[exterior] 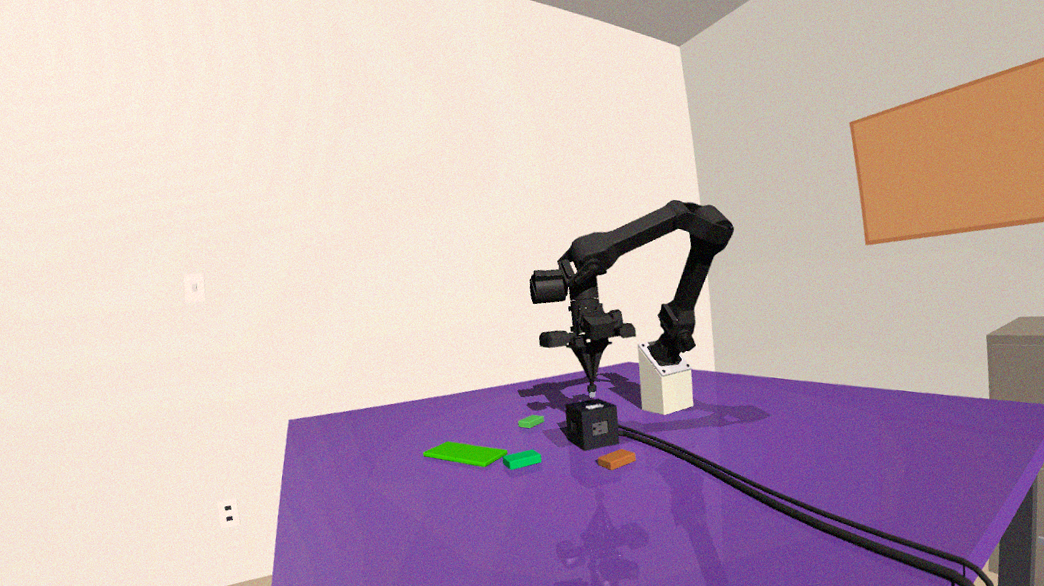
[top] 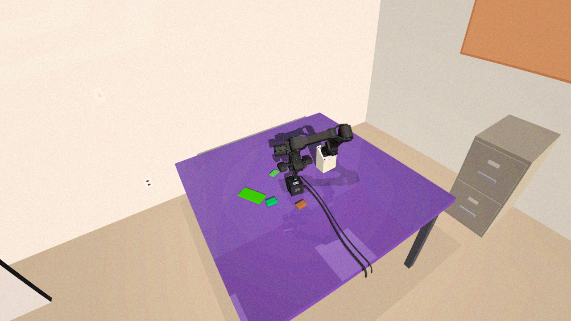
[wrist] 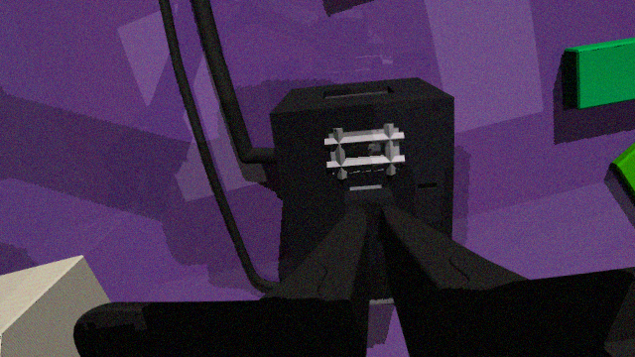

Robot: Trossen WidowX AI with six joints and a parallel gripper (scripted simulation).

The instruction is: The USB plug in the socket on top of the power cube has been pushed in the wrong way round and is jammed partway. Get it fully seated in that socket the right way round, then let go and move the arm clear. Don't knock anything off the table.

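The black power cube stands upright on the purple table. A silver-edged socket is on its top face. My gripper points down over the cube and is shut on the USB plug. The plug is dark with a thin metal end. It looks out of the socket, just above the top face and on the arm-base side of the silver-edged socket. The fingers hide most of the plug, and I cannot tell which way round it is or its exact height.
Two black cables run from the cube over the table's edge. An orange block, a teal block, a green slab and a small green block lie around it.
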